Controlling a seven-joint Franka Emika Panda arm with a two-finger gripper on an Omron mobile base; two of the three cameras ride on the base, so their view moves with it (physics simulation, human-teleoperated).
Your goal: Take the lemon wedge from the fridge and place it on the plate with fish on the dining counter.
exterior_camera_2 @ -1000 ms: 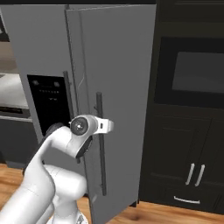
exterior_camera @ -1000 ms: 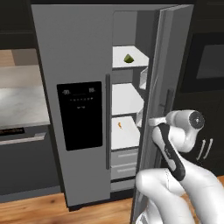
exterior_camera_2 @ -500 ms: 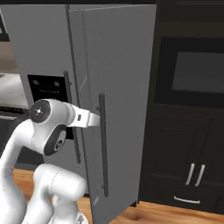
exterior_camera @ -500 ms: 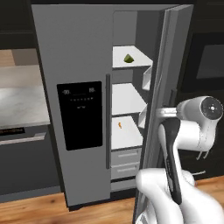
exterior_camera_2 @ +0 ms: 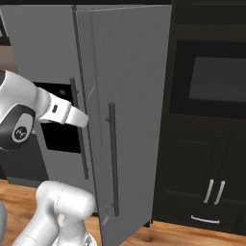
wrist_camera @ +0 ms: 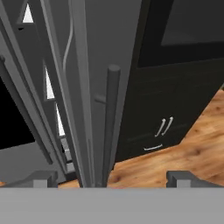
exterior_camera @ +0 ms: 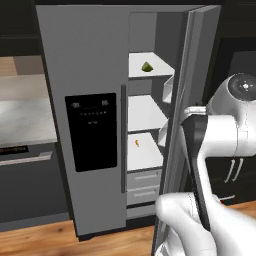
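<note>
The fridge (exterior_camera: 90, 125) stands with its right door (exterior_camera_2: 129, 110) swung open, showing white shelves. A small yellow-green lemon wedge (exterior_camera: 146, 66) lies on the top shelf. My gripper (wrist_camera: 111, 178) is open in front of that door, clear of it. In the hand view its fingertips (wrist_camera: 43, 177) sit wide apart, with the door's edge and its long dark handle (wrist_camera: 111, 122) between them. My white hand (exterior_camera_2: 72, 115) hovers in front of the door, well below and to the right of the wedge. The plate, the fish and the dining counter are out of view.
A tiny orange item (exterior_camera: 137, 143) lies on a lower fridge shelf above two drawers (exterior_camera: 143, 185). A light countertop (exterior_camera: 25, 117) runs left of the fridge. Dark cabinets with a built-in oven (exterior_camera_2: 211, 81) stand right of it, over a wood floor (wrist_camera: 183, 148).
My arm's upper joints have swung up and outward, growing larger in both base views. The hand has moved back from the door's handle, and the door's angle looks about the same.
</note>
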